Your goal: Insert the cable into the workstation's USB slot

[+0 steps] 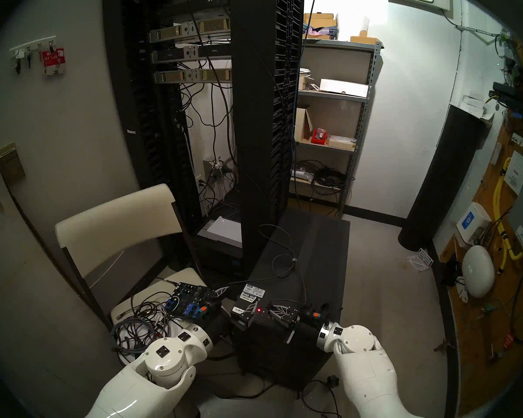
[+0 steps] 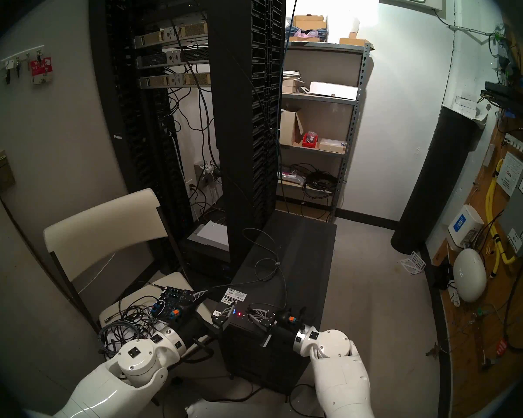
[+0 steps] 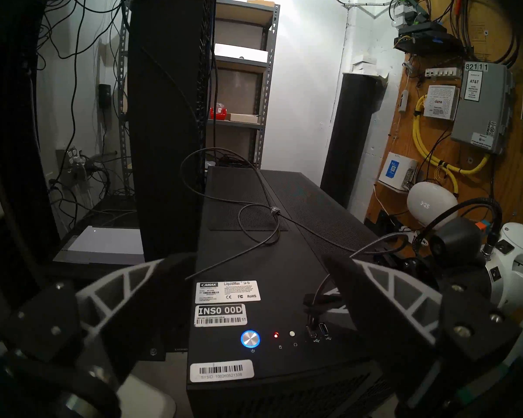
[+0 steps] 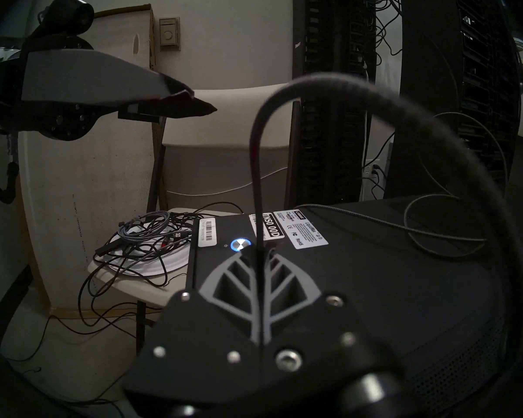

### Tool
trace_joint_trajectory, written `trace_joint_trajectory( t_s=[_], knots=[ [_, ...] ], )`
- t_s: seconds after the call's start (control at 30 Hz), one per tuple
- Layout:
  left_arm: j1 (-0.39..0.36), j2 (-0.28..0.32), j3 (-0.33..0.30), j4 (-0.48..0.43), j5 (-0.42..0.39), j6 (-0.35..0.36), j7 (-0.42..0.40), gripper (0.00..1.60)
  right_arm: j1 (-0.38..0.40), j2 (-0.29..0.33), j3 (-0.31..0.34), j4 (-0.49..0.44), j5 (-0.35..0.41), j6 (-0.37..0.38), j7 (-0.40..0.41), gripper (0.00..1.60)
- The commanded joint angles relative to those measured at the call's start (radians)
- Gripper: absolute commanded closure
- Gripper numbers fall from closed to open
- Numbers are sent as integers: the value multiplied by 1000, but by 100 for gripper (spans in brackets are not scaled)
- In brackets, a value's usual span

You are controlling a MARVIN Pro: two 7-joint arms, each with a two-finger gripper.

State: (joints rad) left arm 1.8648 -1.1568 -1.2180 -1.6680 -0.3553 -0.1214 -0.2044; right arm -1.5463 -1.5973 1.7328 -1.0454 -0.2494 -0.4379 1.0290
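The black workstation (image 1: 314, 251) stands on the floor in front of me, with white stickers, a blue-lit button (image 3: 250, 339) and a red LED on its top front. The thin grey cable (image 3: 254, 245) lies looped on the top, its clip (image 3: 274, 210) in the middle. My right gripper (image 4: 258, 249) is shut on the cable's plug end and holds it down at the left one of the two USB slots (image 3: 323, 329). Whether the plug is seated is hidden. My left gripper (image 3: 252, 260) is open and empty over the front left corner.
A tall black server rack (image 1: 263, 137) stands close behind the workstation's left side. A white chair (image 1: 118, 227) on the left carries a heap of cords (image 1: 139, 321) and a small mixer (image 1: 187, 299). A metal shelf (image 1: 335, 121) and a black cylinder (image 1: 441, 173) stand by the far wall.
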Motion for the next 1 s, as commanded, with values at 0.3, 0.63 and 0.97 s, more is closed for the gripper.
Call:
trace_joint_trajectory(
  t_s=[0.3, 0.63, 0.97],
  knots=[
    [-10, -9, -1, -19, 2, -9, -4, 0, -30, 15, 0, -23, -15, 37, 11, 160],
    [-9, -12, -3, -24, 4, -5, -1, 0, -9, 20, -15, 10, -44, 60, 3, 160],
    [-7, -14, -6, -22, 4, -8, 0, 0, -2, 34, -30, 41, -72, 73, -18, 160]
  ],
)
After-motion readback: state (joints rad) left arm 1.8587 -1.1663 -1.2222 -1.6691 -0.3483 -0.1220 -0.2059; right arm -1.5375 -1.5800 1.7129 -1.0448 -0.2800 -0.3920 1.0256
